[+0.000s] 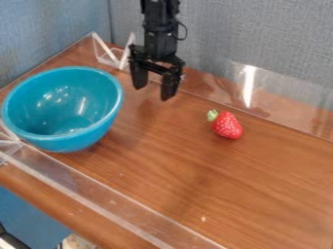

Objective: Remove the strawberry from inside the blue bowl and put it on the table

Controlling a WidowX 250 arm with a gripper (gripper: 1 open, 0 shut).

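The strawberry (pixel 227 124) still lies on the tabletop (pixel 196 180), outside the bowl (pixel 62 107), nothing has been done with it yet, and the hand has been coming down toward the table. From the hand (pixel 154 88), the berry sits toward the camera and picture-right, well apart, its long axis slanting so the leafy cap points roughly back toward the hand; the bowl is on the hand's picture-left side. The hand's fingers are spread, with nothing between them. The arm's upper part is cut off, and fingertip clearance above the wood is hard to judge.
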